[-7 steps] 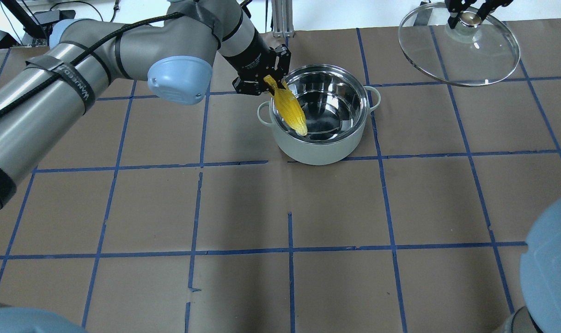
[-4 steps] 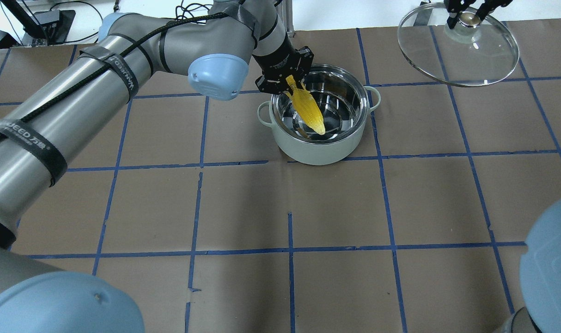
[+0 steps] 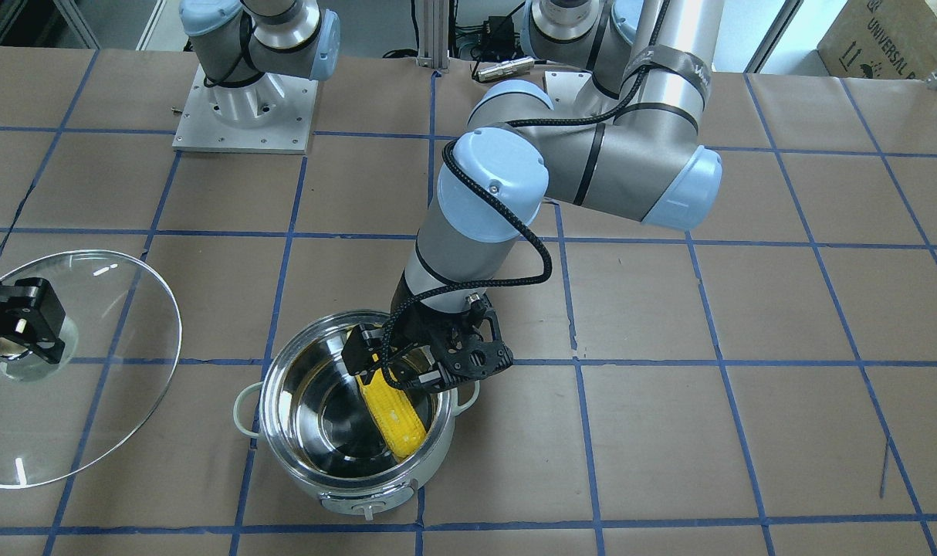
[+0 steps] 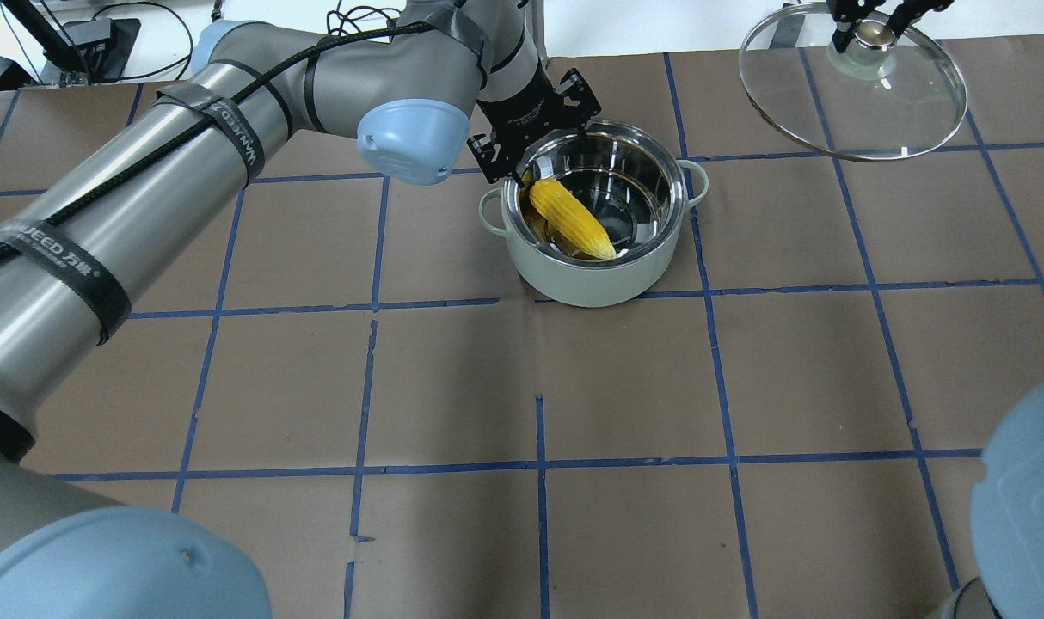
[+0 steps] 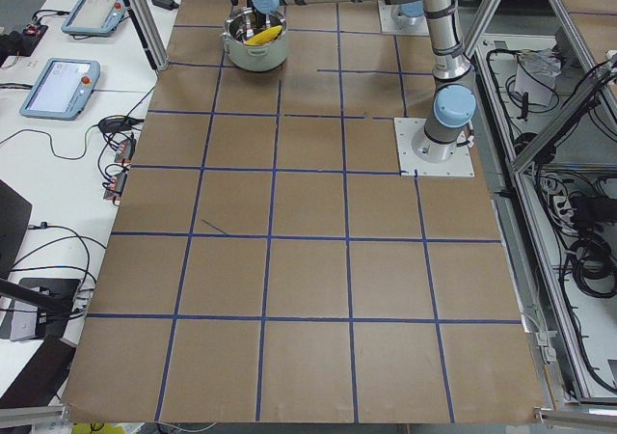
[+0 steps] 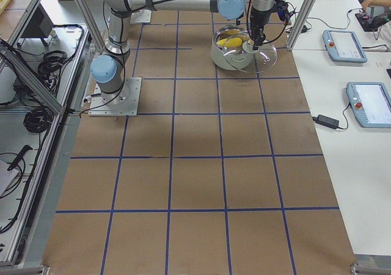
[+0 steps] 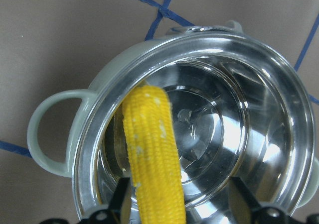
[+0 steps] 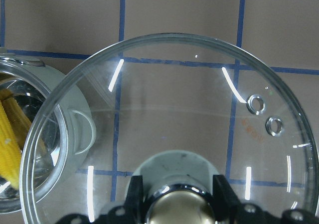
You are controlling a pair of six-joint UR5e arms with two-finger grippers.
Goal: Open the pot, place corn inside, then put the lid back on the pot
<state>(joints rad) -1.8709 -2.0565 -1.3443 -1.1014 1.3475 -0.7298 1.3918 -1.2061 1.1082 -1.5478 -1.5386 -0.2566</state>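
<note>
The pale mint pot (image 4: 599, 279) stands open at the far middle of the table. The yellow corn (image 4: 571, 219) lies inside it, leaning on the steel wall on the robot's left; it also shows in the front view (image 3: 394, 413) and the left wrist view (image 7: 152, 154). My left gripper (image 4: 549, 155) hangs open just above the pot's rim, over the corn's thick end, its fingers (image 7: 241, 199) spread wider than the cob. My right gripper (image 4: 875, 26) is shut on the knob (image 8: 177, 209) of the glass lid (image 4: 853, 82), held tilted in the air at the far right.
The table is brown paper with a blue tape grid (image 4: 539, 464). The left arm's elbow (image 3: 499, 174) hangs over the table behind the pot. The arm bases (image 3: 245, 108) stand at the robot's edge. Tablets and cables (image 5: 67, 77) lie beyond the far edge.
My left gripper carried the corn over the pot, lowered it and opened. The corn now lies loose in the pot. The right gripper and lid have not moved.
</note>
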